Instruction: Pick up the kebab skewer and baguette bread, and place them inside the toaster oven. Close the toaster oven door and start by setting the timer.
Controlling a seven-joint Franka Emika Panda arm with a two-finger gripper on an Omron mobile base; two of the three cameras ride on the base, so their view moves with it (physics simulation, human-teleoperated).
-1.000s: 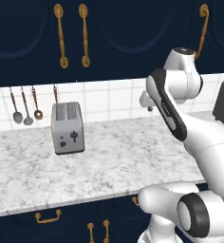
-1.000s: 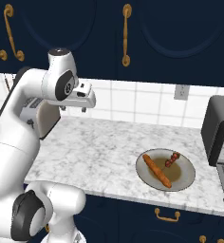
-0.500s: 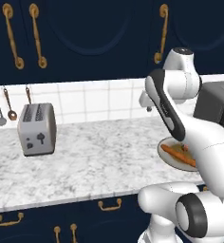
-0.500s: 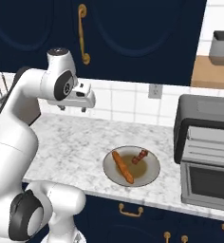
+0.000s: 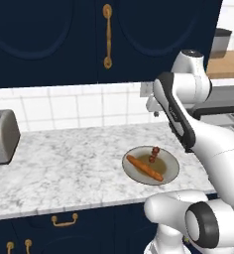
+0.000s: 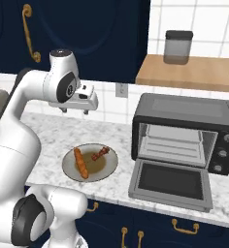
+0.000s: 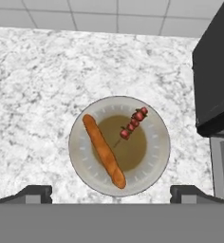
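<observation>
- The end effector (image 7: 111, 192) hangs high over the counter (image 7: 33, 95) with its jaws spread wide, holding nothing.
- The kebab skewer (image 7: 132, 124) and the baguette bread (image 7: 103, 150) both lie on the grey plate (image 7: 154, 163), side by side, not touching.
- The skewer looks light and thin, and the stick seems too skinny to pinch. I'd grab across the meat chunks, squeezing gently.
- The baguette looks stiff and crusty, probably light. Take it mid-length, across the narrow width.
- The toaster oven (image 6: 184, 133) sits just right of the plate, with the toaster oven door (image 6: 169, 183) already dropped open.
</observation>
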